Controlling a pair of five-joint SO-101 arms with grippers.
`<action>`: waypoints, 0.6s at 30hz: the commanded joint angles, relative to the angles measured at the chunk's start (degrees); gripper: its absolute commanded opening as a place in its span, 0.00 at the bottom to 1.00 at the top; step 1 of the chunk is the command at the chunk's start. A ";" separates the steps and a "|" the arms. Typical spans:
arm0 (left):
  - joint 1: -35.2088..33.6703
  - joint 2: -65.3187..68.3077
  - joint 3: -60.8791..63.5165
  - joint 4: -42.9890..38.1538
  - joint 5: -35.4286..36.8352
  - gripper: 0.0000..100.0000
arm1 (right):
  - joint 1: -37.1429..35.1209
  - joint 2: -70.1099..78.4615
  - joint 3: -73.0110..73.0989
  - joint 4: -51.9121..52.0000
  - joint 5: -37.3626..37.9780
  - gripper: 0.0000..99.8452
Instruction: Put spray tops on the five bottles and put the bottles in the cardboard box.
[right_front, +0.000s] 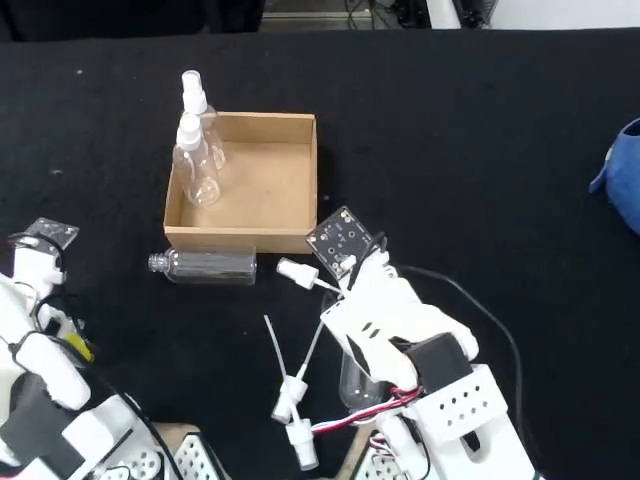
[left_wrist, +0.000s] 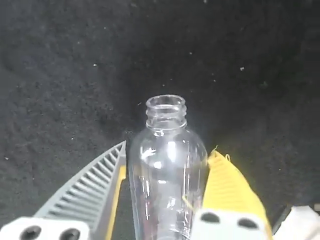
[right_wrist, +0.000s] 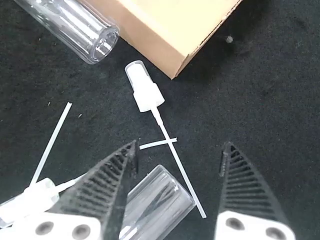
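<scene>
My left gripper (left_wrist: 167, 150) is shut on a clear bottle (left_wrist: 167, 165) with an open, capless neck, held over the black table. My right gripper (right_wrist: 180, 147) is open above a white spray top (right_wrist: 145, 92) whose thin tube runs between the fingers. A clear capless bottle (right_wrist: 155, 205) lies under that gripper. Another capless bottle (right_front: 205, 267) lies in front of the cardboard box (right_front: 265, 238). Two bottles with spray tops (right_front: 195, 150) stand in the box's left side. Two more spray tops (right_front: 292, 400) lie near the front edge.
The left arm (right_front: 40, 340) stands at the table's front left, the right arm (right_front: 400, 340) at front centre. A blue object (right_front: 625, 185) sits at the right edge. Black cloth covers the table.
</scene>
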 joint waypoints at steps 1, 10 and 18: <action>0.22 -0.62 -1.36 0.26 -2.64 0.03 | 1.23 -1.45 -0.40 -1.85 -0.18 0.24; -0.92 -0.62 -11.03 0.26 3.87 0.03 | 1.23 -1.45 -0.40 -1.85 -0.18 0.24; -5.23 -5.89 -12.00 0.09 10.99 0.03 | 1.32 -1.54 -0.84 -1.93 -0.18 0.24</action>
